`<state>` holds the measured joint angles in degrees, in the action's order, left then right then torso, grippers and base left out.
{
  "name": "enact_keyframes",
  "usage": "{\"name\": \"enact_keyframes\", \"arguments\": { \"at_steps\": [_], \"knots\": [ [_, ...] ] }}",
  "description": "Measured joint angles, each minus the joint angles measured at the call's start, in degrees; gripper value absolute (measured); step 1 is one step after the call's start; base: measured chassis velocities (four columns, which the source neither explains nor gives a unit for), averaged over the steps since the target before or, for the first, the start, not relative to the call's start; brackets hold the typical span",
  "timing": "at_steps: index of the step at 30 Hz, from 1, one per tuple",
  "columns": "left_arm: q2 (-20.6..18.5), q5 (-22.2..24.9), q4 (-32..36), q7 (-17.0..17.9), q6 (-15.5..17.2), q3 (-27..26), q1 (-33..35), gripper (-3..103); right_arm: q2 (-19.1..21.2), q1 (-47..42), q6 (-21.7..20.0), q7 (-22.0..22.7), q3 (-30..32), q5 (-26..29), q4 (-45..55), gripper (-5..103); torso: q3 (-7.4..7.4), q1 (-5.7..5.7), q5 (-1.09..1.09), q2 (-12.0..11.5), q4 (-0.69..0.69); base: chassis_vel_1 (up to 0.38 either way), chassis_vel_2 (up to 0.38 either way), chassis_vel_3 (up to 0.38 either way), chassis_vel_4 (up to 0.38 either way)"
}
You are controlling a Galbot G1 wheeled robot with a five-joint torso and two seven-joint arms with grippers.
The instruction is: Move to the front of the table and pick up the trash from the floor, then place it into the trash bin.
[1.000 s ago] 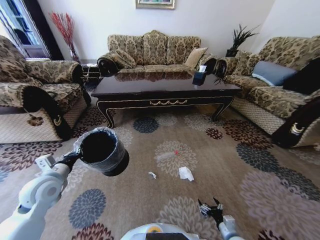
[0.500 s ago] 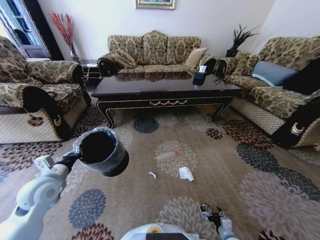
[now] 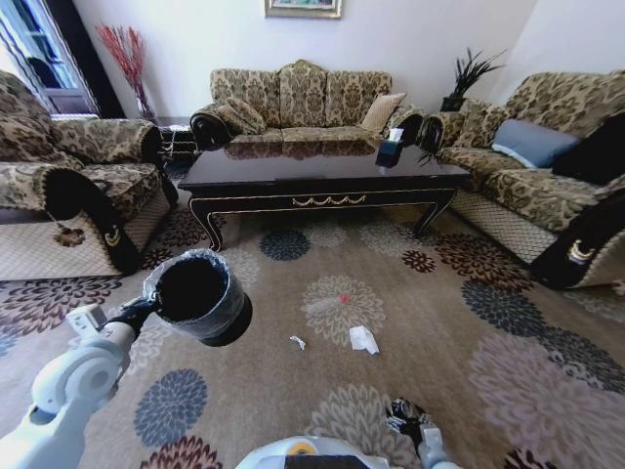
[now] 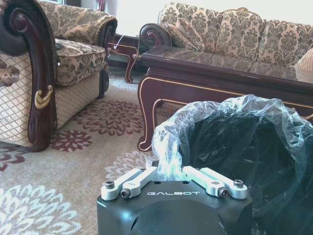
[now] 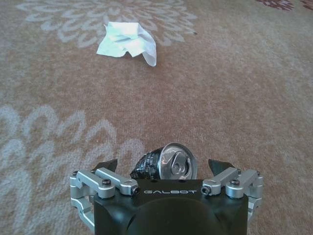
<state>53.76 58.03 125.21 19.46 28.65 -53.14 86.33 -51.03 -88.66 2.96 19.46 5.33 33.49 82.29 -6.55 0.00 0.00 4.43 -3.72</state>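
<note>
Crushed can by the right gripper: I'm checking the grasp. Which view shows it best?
Right wrist view: the crushed can lies close up between the right gripper's open jaws. The head view gives a dark blob there; the left wrist view faces the trash bin.

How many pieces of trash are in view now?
4: a plastic bottle, a white tissue and a small white scrap on the carpet; a crushed can between the right gripper's open fingers. More may be hidden.
</note>
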Motion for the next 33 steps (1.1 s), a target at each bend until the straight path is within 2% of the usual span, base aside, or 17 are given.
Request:
{"name": "enact_keyframes", "arguments": {
  "at_steps": [7, 9, 11, 12, 15, 17, 18, 28, 33],
  "knots": [
    [-0.29, 0.15, 0.19, 0.03, 0.00, -0.18, -0.05, 4, -0.09, 0.77, 0.08, -0.72, -0.07, -0.30, -1.55, 102, 0.00, 0.00, 0.00, 0.00, 0.00, 0.000, 0.000, 0.000, 0.000],
    [-0.24, 0.15, 0.19, 0.04, 0.00, -0.18, -0.06, 4, -0.12, 0.64, 0.11, -0.99, -0.07, -0.47, -1.76, 95, 0.00, 0.00, 0.00, 0.00, 0.00, 0.000, 0.000, 0.000, 0.000],
    [-0.20, 0.15, 0.19, 0.05, 0.00, -0.16, -0.08, 4, -0.18, 0.54, 0.12, -1.06, -0.09, -0.56, -1.83, 95, 0.00, 0.00, 0.00, 0.00, 0.00, 0.000, 0.000, 0.000, 0.000],
    [-0.11, 0.13, 0.18, 0.05, 0.00, -0.06, -0.13, 4, -0.30, 0.40, 0.13, -1.14, -0.15, -0.69, -1.95, 84, 0.00, 0.00, 0.00, 0.00, 0.00, 0.000, 0.000, 0.000, 0.000],
    [0.03, 0.11, 0.10, 0.05, 0.00, 0.12, -0.22, 4, -0.45, 0.39, 0.15, -1.16, -0.19, -0.83, -2.15, 79, 0.00, 0.00, 0.00, 0.00, 0.00, 0.000, 0.000, 0.000, 0.000],
    [0.19, 0.00, -0.01, 0.06, 0.00, 0.32, -0.25, 4, -0.54, 0.55, 0.19, -1.20, -0.24, -0.97, -2.47, 70, 0.00, 0.00, 0.00, 0.00, -0.01, 0.000, 0.000, 0.000, 0.000],
    [0.24, -0.04, -0.06, 0.06, 0.00, 0.41, -0.26, 4, -0.54, 0.69, 0.21, -1.22, -0.26, -1.02, -2.64, 68, 0.00, 0.00, -0.01, 0.00, 0.00, 0.000, 0.000, 0.000, 0.000],
    [-0.06, -0.05, -0.23, 0.05, -0.05, 0.46, -0.34, 4, -0.19, 1.22, 0.30, -1.27, -0.36, -0.99, -2.95, 68, 0.00, 0.00, 0.00, 0.00, 0.00, 0.000, 0.000, 0.000, 0.000],
    [-0.20, 0.04, -0.37, 0.05, -0.10, 0.42, -0.42, 4, 0.63, 0.26, 0.62, -1.12, 1.05, -0.79, -0.12, 68, 0.00, 0.00, 0.01, 0.00, -0.01, 0.000, 0.000, 0.000, 0.000]
  ]
}}
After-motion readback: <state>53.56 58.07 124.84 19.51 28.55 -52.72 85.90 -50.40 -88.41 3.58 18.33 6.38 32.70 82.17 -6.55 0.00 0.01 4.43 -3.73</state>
